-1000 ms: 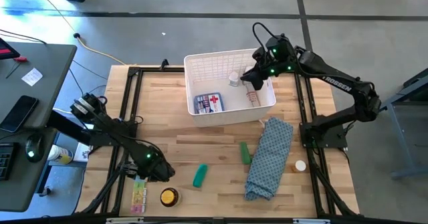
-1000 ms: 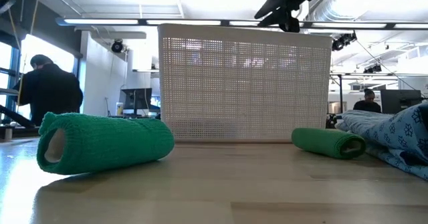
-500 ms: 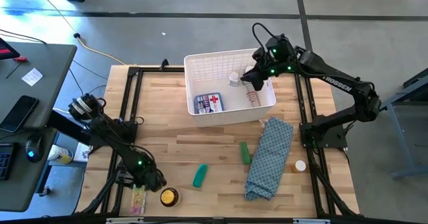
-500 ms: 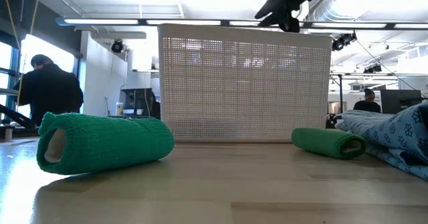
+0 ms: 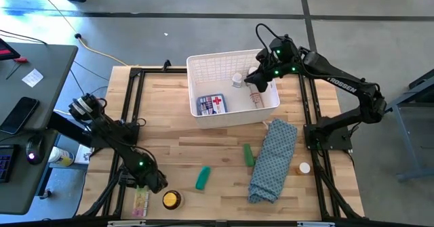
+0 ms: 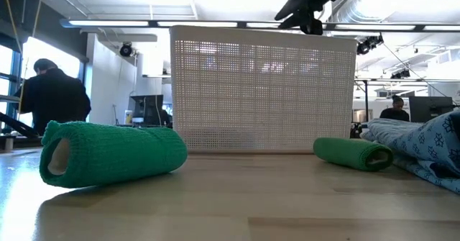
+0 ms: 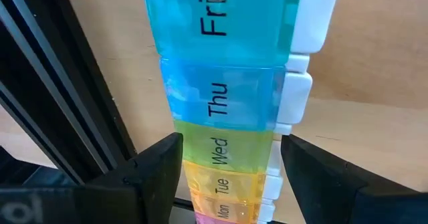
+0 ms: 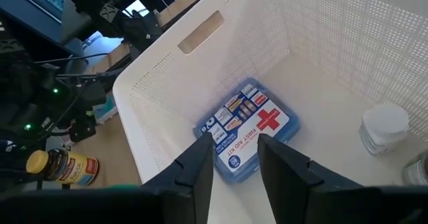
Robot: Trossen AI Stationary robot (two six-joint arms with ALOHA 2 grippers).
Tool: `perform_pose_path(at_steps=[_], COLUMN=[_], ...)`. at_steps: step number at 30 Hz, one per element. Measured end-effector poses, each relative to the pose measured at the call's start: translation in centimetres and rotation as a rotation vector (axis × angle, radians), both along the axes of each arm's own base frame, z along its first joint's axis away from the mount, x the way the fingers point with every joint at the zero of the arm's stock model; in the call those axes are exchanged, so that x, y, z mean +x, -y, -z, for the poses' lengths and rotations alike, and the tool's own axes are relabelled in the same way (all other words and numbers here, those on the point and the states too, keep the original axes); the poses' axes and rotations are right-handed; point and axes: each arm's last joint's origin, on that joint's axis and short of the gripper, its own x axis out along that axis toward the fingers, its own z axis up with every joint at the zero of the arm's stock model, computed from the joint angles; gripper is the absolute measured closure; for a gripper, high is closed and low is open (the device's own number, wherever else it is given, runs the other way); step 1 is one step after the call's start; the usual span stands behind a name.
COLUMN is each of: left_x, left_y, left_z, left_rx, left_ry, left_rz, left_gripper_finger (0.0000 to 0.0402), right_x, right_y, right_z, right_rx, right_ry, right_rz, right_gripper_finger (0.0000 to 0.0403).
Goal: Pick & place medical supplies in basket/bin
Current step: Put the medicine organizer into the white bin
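My left gripper (image 7: 227, 160) straddles the pill organiser (image 7: 224, 83) on the worktop (image 5: 203, 149), fingers (image 7: 157, 167) spread wide, nothing gripped. Translucent compartments run blue, green, yellow, labelled Fri to Mon. My right gripper (image 8: 234, 160) hangs over the basket (image 5: 203, 68), fingers slightly apart, empty.

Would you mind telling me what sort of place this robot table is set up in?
Probably an open robotics lab or workshop: a concrete floor surrounds the wooden table, a desk with a phone and mouse stands alongside, and exposed ceiling ducts run overhead, with people working behind.
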Motion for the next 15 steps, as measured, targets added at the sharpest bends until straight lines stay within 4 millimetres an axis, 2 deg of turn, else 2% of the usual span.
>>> perform_pose_path(at_steps=[8, 15], left_x=[1.6, 4.4], left_y=[-1.3, -3.3], left_z=[0.0, -0.8], left_rx=[-0.028, -0.019], left_ry=[0.084, 0.231], left_rz=[0.050, 0.123], left_gripper_finger=[0.0117, 0.0117], right_x=[0.0, 0.0], right_y=[0.0, 0.0], right_z=[0.0, 0.0], right_rx=[0.008, 0.019], right_ry=[0.002, 0.003], right_rz=[0.004, 0.012], right_gripper_finger=[0.0293, 0.0293])
